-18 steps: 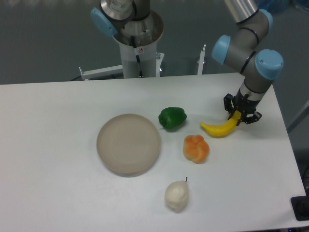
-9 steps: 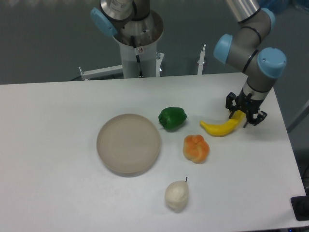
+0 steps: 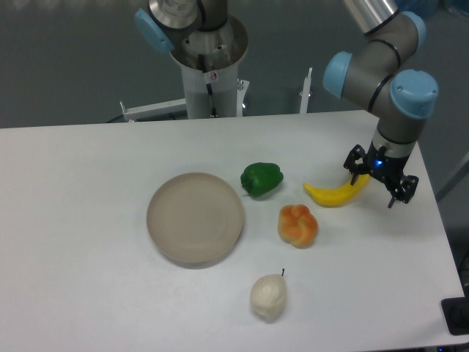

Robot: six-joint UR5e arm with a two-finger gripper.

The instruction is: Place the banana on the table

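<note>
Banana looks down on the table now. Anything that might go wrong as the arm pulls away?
1. The end effector is open but sits right over the banana stem end; a finger could catch it and drag it on retreat.
2. The banana lies close to the orange-brown bread roll; a nudge might knock them together.
3. That end of the table has its edge close by.

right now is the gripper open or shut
Open: the gripper has its jaws spread wide on either side of the banana's end, and the banana lies on the table.
</note>
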